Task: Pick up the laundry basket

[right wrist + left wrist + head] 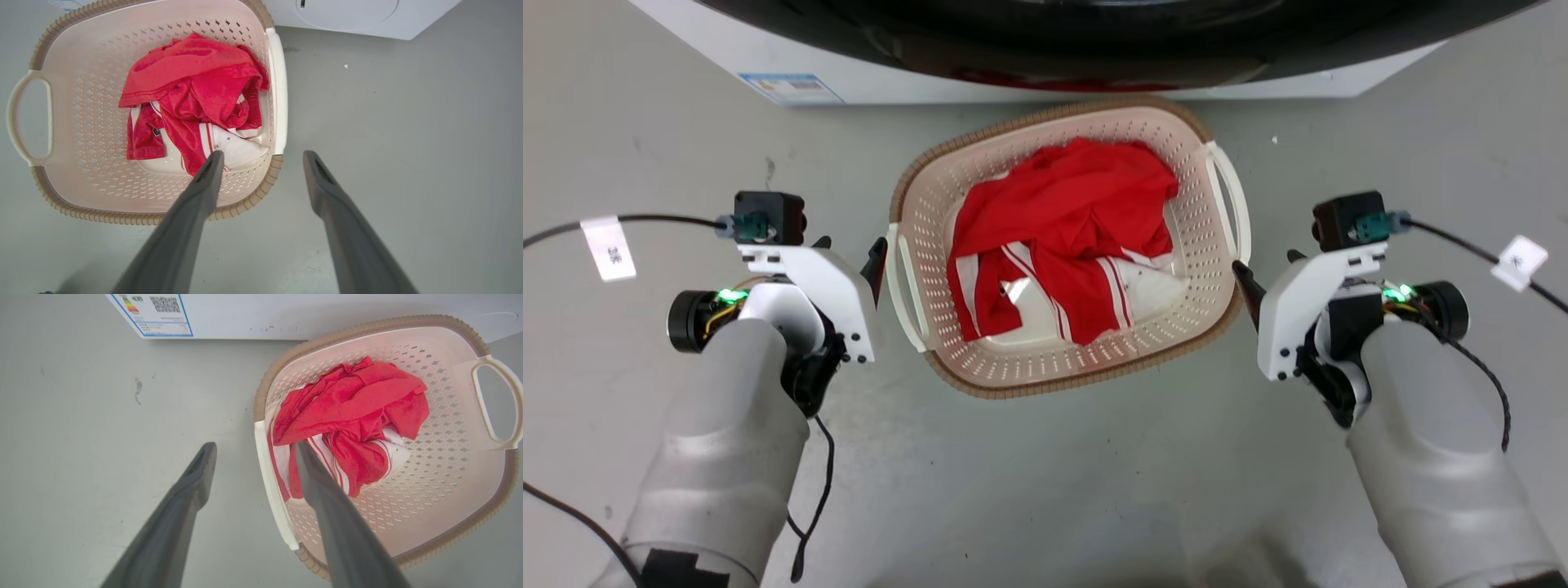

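Left end effector (254, 447) hovering spread, fingers straddling left handle (905, 286): one outside, one over the inside. Right end effector (263, 155) also spread, straddling near-right rim, just nearer than right handle (1227, 200). Laundry basket (1045, 384) sitting on floor (1045, 490) between them, holding red garment (1062, 220); washing machine (915, 77) just beyond. Judging pre-grasp step. Next: right shifting farther, both lowering, closing on handles, lifting level.

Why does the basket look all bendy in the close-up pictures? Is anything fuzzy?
Left wrist view: the wide lens bows the rim of the laundry basket, and the left tool, so near, looks a bit soft. Right wrist view: same bowing, right tool soft too. Head view: sharp, even light, only faint shadows on the floor.
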`<state>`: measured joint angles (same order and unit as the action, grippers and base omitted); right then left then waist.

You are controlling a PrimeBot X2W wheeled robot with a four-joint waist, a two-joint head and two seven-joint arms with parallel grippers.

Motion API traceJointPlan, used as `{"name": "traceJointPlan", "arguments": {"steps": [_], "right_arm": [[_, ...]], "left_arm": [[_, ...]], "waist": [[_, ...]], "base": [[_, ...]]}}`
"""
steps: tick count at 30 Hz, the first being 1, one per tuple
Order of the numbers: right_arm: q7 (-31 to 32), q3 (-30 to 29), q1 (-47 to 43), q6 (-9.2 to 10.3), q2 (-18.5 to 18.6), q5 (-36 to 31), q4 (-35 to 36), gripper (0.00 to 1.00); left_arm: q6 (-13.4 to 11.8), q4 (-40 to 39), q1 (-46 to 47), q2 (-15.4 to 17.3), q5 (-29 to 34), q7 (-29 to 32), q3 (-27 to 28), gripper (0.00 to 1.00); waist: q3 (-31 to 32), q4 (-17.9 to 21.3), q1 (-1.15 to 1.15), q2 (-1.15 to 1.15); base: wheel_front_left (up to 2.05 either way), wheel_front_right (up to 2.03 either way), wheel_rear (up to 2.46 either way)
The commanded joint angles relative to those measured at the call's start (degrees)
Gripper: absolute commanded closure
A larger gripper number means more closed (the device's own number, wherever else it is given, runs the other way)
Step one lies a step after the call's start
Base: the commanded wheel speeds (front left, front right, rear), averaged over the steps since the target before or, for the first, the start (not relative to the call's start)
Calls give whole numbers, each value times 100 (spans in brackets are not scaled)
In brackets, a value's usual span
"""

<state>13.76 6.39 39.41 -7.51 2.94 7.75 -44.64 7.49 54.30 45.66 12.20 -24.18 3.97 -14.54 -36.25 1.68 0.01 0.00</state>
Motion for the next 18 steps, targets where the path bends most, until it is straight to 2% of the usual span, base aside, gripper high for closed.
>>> {"name": "traceJointPlan", "arguments": {"steps": [1,8,18], "right_arm": [[20,43,171,4,-13,46,-113,0],[25,239,1049,4,-11,144,-1066,0],[-114,698,1952,4,-11,609,-1899,0]], "left_arm": [[-5,56,115,48,-84,63,-65,0],[-4,264,627,266,-833,550,-698,0],[-3,466,1076,497,-1527,874,-1397,0]], "waist": [[-209,32,-1,0],[-660,60,-1,0],[-1120,105,-1,0]], "base": [[0,0,0],[0,0,0],[0,0,0]]}}
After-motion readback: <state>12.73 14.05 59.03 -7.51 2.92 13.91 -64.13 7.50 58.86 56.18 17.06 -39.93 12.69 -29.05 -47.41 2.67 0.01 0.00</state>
